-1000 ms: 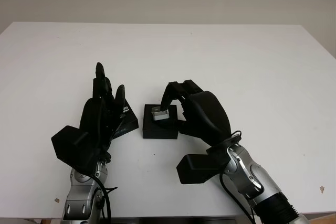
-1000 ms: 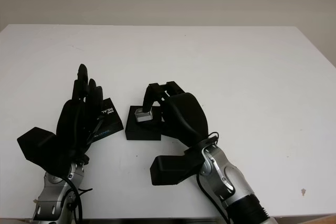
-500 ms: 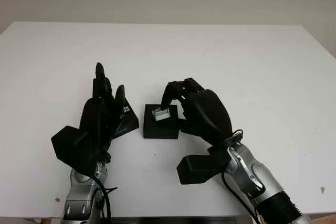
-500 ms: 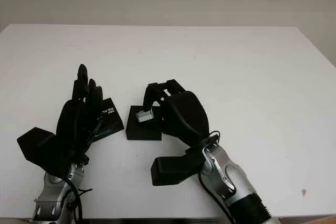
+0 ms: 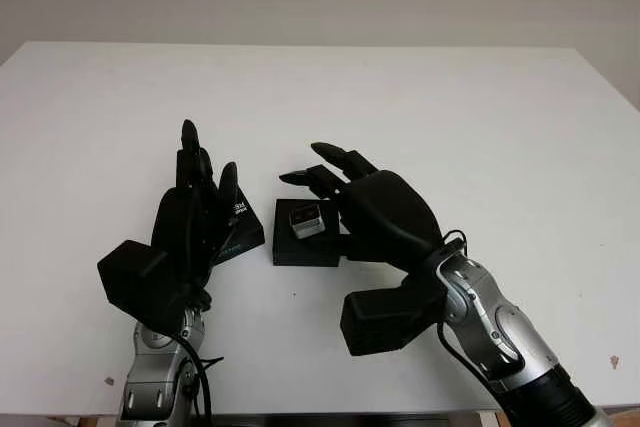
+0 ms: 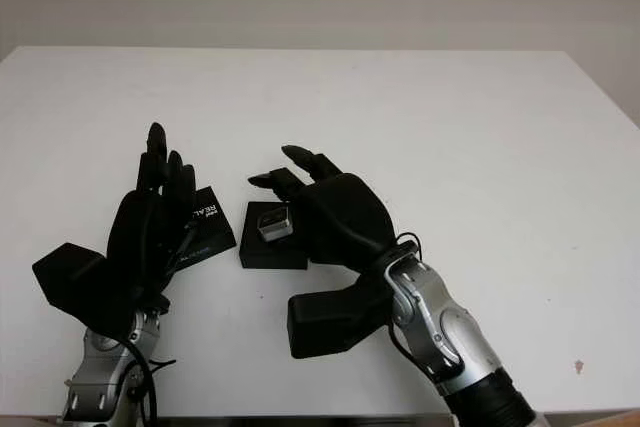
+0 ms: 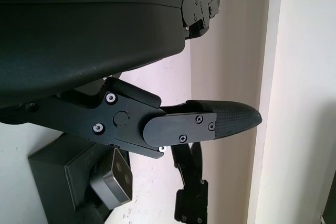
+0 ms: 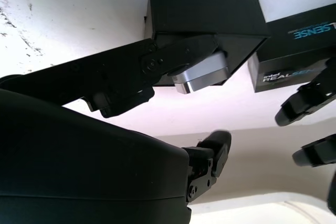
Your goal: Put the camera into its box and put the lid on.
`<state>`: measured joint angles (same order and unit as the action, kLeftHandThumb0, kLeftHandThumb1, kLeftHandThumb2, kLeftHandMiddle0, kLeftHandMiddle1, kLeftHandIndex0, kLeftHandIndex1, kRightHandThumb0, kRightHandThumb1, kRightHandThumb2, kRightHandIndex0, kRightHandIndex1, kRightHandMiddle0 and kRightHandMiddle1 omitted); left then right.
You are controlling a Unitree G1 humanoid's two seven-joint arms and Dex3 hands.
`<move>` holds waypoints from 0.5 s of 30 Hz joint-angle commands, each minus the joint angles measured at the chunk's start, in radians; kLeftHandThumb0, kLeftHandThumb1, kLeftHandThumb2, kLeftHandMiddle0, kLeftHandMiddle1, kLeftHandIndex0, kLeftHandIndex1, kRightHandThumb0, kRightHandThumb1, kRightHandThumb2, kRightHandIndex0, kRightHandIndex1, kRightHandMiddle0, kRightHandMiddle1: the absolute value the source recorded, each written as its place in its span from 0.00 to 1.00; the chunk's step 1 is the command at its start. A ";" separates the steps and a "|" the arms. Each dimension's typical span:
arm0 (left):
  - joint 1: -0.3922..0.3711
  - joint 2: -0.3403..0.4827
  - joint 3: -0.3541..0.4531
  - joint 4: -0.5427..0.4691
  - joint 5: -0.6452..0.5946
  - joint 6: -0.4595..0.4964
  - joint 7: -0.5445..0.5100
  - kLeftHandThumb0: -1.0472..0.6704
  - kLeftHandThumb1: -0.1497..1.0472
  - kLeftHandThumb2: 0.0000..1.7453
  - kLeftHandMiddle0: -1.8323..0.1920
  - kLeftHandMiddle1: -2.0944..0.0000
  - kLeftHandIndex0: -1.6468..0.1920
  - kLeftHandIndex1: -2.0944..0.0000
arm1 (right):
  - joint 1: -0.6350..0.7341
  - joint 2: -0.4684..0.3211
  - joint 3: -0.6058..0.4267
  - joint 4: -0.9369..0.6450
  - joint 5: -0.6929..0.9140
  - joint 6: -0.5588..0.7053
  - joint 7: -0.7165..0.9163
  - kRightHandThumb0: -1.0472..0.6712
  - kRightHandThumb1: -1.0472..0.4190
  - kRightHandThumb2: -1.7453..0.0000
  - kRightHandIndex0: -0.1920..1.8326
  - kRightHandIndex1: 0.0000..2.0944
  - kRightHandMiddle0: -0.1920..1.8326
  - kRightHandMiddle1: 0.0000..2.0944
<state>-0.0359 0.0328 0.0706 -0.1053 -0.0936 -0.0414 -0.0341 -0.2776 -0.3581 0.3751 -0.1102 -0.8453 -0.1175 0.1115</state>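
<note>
Left eye view: the silver camera [image 5: 305,218] sits in the open black box [image 5: 306,244] on the bench [image 5: 450,117]. The right hand [image 5: 375,212], just beside and above it, is open and empty. The lid [image 5: 242,227] lies under the open left hand [image 5: 190,222], nearer it.

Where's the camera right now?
The camera sits in the open black box near the table's middle, just in front of the open right hand, with the lid to the box's left.
</note>
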 commanded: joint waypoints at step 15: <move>0.007 -0.005 0.008 -0.011 -0.003 -0.008 0.007 0.18 1.00 0.27 1.00 1.00 1.00 1.00 | -0.114 -0.092 -0.185 -0.214 0.413 0.215 0.485 0.38 0.06 0.97 0.12 0.05 0.23 0.08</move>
<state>-0.0347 0.0316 0.0735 -0.1053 -0.0941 -0.0436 -0.0295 -0.3623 -0.4404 0.2092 -0.2947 -0.4548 0.0886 0.5844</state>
